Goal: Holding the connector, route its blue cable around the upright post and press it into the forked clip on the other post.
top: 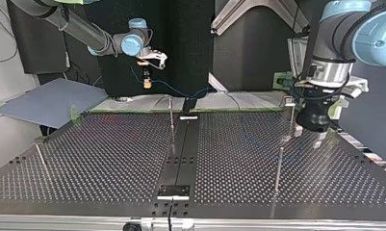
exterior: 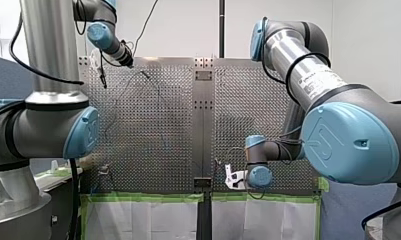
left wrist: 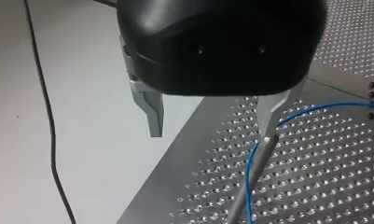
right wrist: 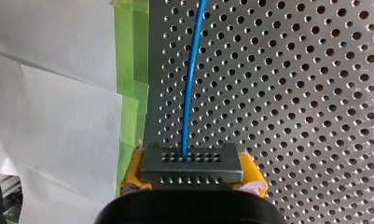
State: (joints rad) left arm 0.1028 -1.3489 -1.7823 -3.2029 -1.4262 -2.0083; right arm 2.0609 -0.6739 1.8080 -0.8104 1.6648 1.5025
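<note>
**Desk:** Which step was caught here?

**Caption writer:** Early routing, it was judged. The connector [right wrist: 191, 162] was held clamped between the yellow pads [right wrist: 133, 169] of my right gripper [right wrist: 192, 171]. It was raised above the perforated table [right wrist: 296, 93], at the upper left of the top view and the lower centre of the front view. The blue cable [right wrist: 190, 84] was seen running straight out of the connector's face and away over the table.

**Desk:** And the other arm?

**Caption writer:** My left gripper [left wrist: 212, 119] was pictured with its metal fingers spread wide and nothing between them, low over the table at the right of the top view. An upright post [left wrist: 252, 175] stood just beside one finger, with the cable passing close against it. Whether the cable was wrapped around the post could not be told. The forked clip could not be made out with any certainty.

**Desk:** What was called for next?

**Caption writer:** A sweep of the connector was thought to be needed, so that the cable would be bent round the post and kept lightly taut. It would then be lowered squarely into the fork on the other post. Slack was judged the chief risk, since a loose cable might slip off the post.
</note>
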